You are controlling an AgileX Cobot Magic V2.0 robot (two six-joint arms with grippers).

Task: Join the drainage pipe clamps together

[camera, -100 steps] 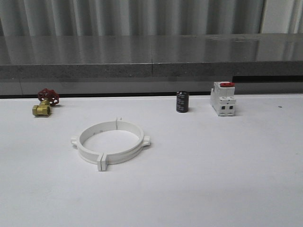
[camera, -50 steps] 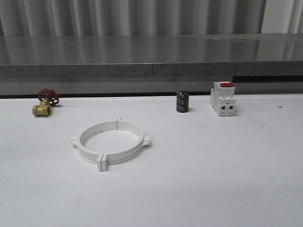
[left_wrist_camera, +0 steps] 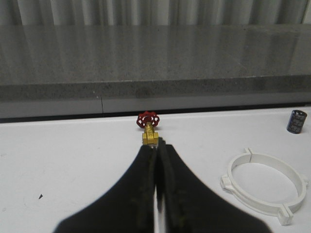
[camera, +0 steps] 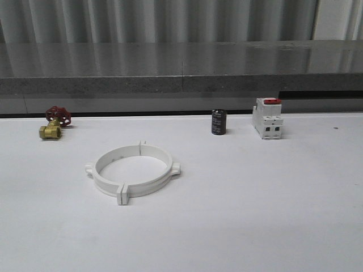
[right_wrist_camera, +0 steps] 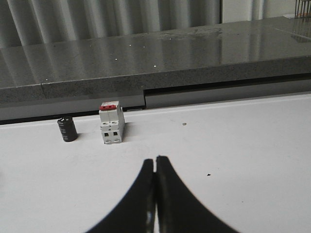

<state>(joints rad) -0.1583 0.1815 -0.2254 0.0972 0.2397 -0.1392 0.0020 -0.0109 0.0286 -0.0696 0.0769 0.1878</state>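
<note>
Both my grippers are pinched together and empty: left gripper (left_wrist_camera: 156, 150) aimed at the brass valve (left_wrist_camera: 149, 131), right gripper (right_wrist_camera: 155, 162) facing the breaker (right_wrist_camera: 111, 123). The drainage pipe clamps (camera: 133, 169) lie flat as one wide ring on the table's (camera: 272, 209) left-centre, joint tabs front and back. I judge my left arm the nearer one, with the ring off toward my right, well clear of its fingertips.

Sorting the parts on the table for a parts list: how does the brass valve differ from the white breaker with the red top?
The brass valve is yellow metal with a round red handwheel; the breaker is a white boxy block with a red top. The valve sits at the table's far left, the breaker at the far right. The valve is lower and rounded; the breaker stands taller and square-edged. Both rest near the back edge of the white table, apart from the drainage pipe clamps.
</note>
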